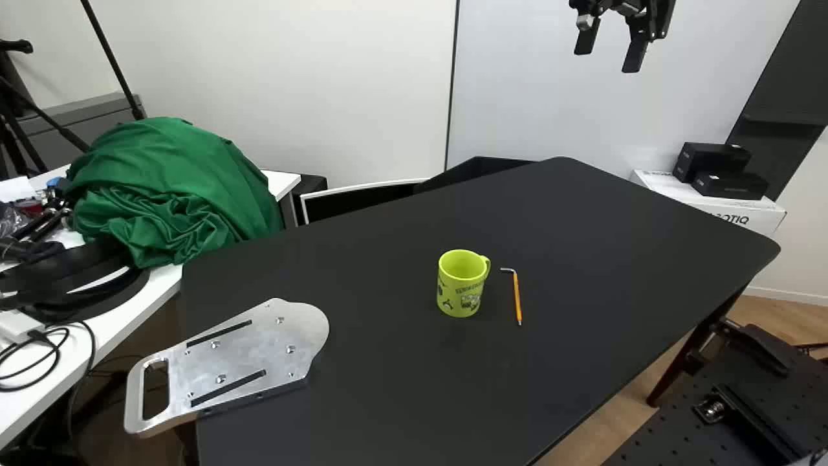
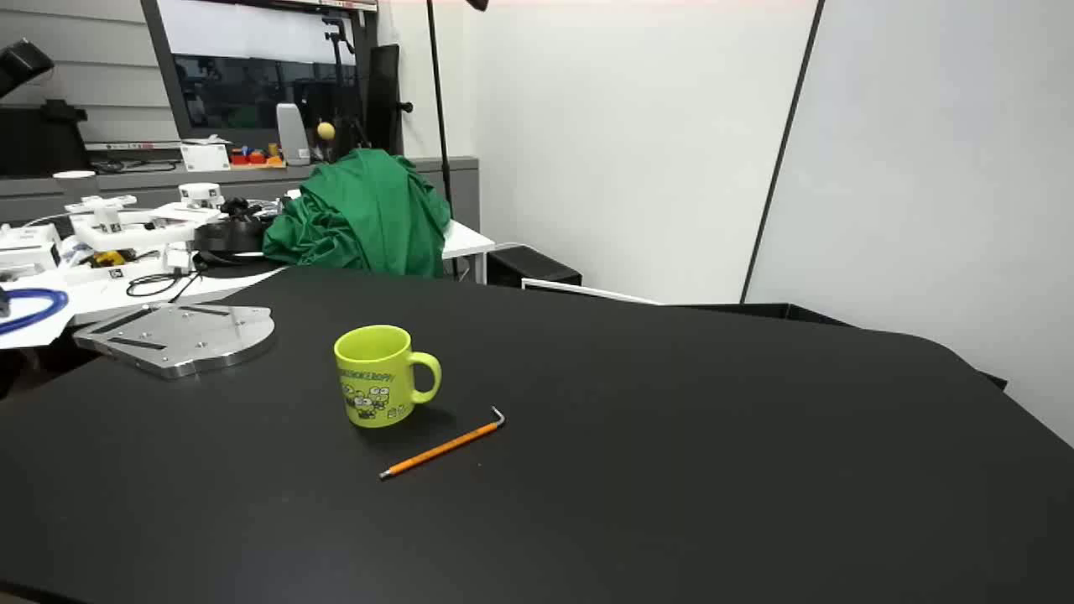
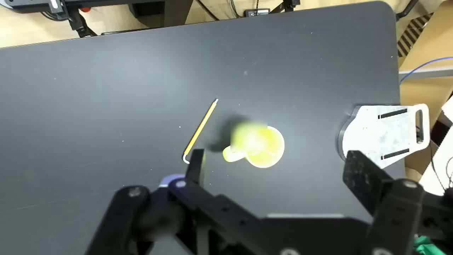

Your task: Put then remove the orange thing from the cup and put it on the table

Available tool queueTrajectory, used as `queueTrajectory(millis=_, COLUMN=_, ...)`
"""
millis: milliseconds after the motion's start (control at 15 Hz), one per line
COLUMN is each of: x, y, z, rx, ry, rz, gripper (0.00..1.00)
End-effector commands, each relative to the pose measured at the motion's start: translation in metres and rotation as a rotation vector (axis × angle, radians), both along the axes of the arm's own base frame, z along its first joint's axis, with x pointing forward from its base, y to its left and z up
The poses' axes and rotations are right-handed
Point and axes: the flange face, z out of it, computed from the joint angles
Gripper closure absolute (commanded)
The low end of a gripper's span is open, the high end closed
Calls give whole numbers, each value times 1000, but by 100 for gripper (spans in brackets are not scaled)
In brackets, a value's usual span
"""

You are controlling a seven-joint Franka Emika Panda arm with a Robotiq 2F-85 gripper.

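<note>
The orange thing [image 1: 517,298] is a thin orange stick with a bent silver end. It lies flat on the black table [image 1: 601,220], beside the cup and apart from it; it also shows in an exterior view [image 2: 443,449] and the wrist view [image 3: 201,126]. The lime-green cup [image 1: 460,294] stands upright, its handle toward the stick's side; it also shows in an exterior view [image 2: 375,390] and, partly blurred, the wrist view [image 3: 265,152]. My gripper [image 1: 609,56] is open and empty, high above the table. Its spread fingers also show in the wrist view [image 3: 276,154].
A silver metal plate with a handle slot [image 1: 259,349] lies at the table's end, partly overhanging the edge. A cluttered white desk [image 1: 123,330] with green cloth [image 1: 174,188] stands beside that end. White walls stand behind the table.
</note>
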Motion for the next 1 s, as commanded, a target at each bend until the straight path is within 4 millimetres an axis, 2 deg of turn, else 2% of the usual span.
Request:
queueTrajectory(millis=0, x=0, y=0, z=1, rx=0, ry=0, rz=0, gripper=0)
queueTrajectory(millis=533, x=0, y=0, z=1, rx=0, ry=-1, rz=0, gripper=0)
queueTrajectory(millis=933, x=39, y=-13, z=-35, rx=-80, ry=-155, rz=-207, gripper=0)
